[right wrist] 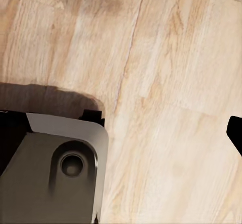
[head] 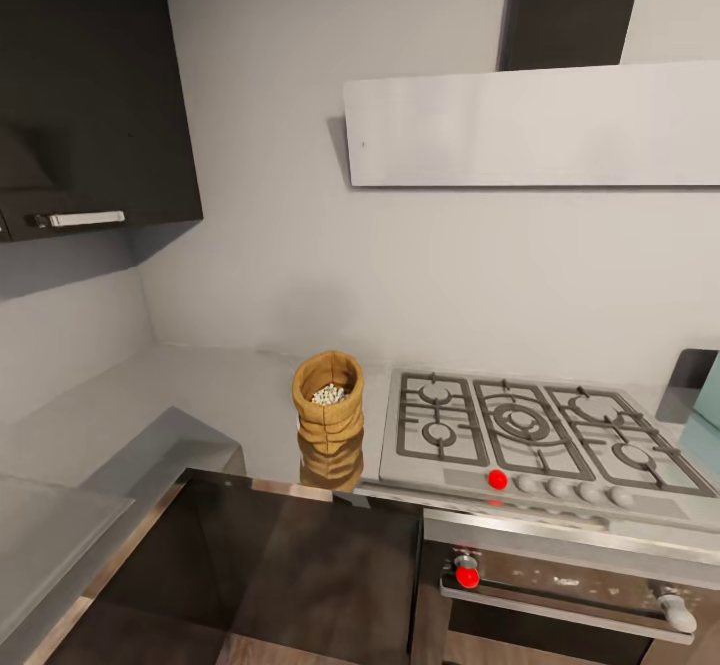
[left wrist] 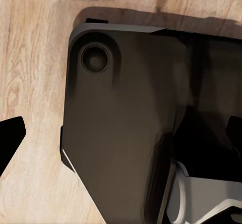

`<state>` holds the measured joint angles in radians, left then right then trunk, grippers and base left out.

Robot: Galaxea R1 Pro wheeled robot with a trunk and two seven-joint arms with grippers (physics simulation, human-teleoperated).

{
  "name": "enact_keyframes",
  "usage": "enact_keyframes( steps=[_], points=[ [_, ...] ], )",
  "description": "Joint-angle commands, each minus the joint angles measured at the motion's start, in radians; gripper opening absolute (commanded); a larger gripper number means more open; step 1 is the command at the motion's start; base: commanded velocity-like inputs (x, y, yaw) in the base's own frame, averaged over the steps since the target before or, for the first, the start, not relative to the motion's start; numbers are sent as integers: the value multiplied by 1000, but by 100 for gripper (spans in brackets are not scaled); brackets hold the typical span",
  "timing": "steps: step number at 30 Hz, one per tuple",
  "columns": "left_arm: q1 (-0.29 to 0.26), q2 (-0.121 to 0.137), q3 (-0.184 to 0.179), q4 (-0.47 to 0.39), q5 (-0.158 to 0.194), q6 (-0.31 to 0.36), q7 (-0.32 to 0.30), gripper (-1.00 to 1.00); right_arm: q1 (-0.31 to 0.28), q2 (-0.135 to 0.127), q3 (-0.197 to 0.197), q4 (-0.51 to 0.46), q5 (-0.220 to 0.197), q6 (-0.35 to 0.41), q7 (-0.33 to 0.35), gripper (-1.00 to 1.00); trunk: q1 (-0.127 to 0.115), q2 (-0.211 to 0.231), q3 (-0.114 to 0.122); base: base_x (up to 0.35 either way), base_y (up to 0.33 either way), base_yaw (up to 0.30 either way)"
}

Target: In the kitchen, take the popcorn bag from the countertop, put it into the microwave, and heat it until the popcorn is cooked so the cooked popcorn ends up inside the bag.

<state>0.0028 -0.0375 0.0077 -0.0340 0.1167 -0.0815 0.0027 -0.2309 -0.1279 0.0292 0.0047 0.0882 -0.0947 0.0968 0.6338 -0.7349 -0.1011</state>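
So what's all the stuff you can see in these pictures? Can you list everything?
popcorn bag: one, tan-brown, standing on the countertop left of the hob
popcorn: small heap, whitish, inside the bag
countertop: one, grey and shiny, running into the corner
gas hob: one, silver with grey grates, one red knob among pale ones
oven: one, dark with steel handle, below the hob
wall cabinet: one, dark, upper left
range hood: one, pale grey, above the hob
wooden floor: light, below the wrists
robot base: dark, over the floor
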Motion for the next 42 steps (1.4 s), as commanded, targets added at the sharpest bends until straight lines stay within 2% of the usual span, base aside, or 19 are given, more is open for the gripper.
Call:
enact_keyframes(
  steps=[1,2,4,5,6,13,15,20,23,25,30,32,35,36,38,41,42],
  points=[
    [0,-1,0,-1,9,-1,0,100,-1,2,2,-21,10,-2,2,100,0,-1,-1,0,0,0],
    [0,-1,0,-1,9,-1,0,100,-1,4,2,-54,11,5,2,100,0,-1,-1,0,0,0],
    [0,-1,0,-1,9,-1,0,100,-1,7,2,-168,12,81,3,100,0,-1,-1,0,0,0],
    [0,-1,0,-1,9,-1,0,100,-1,7,1,-224,12,138,3,100,0,-1,-1,0,0,0],
    [0,-1,0,-1,9,-1,0,100,-1,8,0,-321,10,232,5,100,0,-1,-1,0,0,0],
    [0,-1,0,-1,9,-1,0,100,-1,8,-2,-804,3,656,7,100,0,-1,-1,0,0,0],
    [0,-1,0,-1,9,-1,0,100,-1,8,-3,-978,2,792,6,100,0,-1,-1,0,0,0],
    [0,-1,0,-1,9,-1,0,100,-1,8,-3,-1263,2,991,5,100,0,-1,-1,0,0,0],
    [0,-1,0,-1,9,-1,0,100,-1,10,-3,-1361,2,1086,3,100,0,-1,-1,0,0,0],
    [0,-1,0,-1,9,-1,0,100,-28,21,-3,-1385,4,1142,0,100,0,-1,-1,0,0,0],
    [0,-1,0,-1,9,-1,-1,100,-175,61,-3,-1380,3,1142,-3,100,0,-1,-1,0,0,0],
    [0,-1,0,-1,9,-1,-1,100,-247,106,-2,-1361,2,1142,-35,100,0,-1,-1,0,0,0],
    [0,-1,0,-1,9,-1,-1,100,-335,171,-2,-1304,1,1142,-132,100,0,-1,-1,0,0,0],
    [0,-1,0,-1,9,-1,-1,100,-384,207,-2,-1258,1,1142,-180,100,0,-1,-1,0,0,0],
    [0,-1,0,-1,9,-1,-1,100,-477,259,-2,-1167,-1,1142,-239,100,0,-1,-1,0,0,0],
    [0,-2,0,-1,9,-1,-1,100,-593,300,-3,-1056,-3,1142,-266,100,0,-1,-1,0,0,0],
    [0,-2,0,-1,9,-1,-1,100,-651,302,-3,-1006,-4,1142,-272,100,0,-1,-1,0,0,0]
  ],
)
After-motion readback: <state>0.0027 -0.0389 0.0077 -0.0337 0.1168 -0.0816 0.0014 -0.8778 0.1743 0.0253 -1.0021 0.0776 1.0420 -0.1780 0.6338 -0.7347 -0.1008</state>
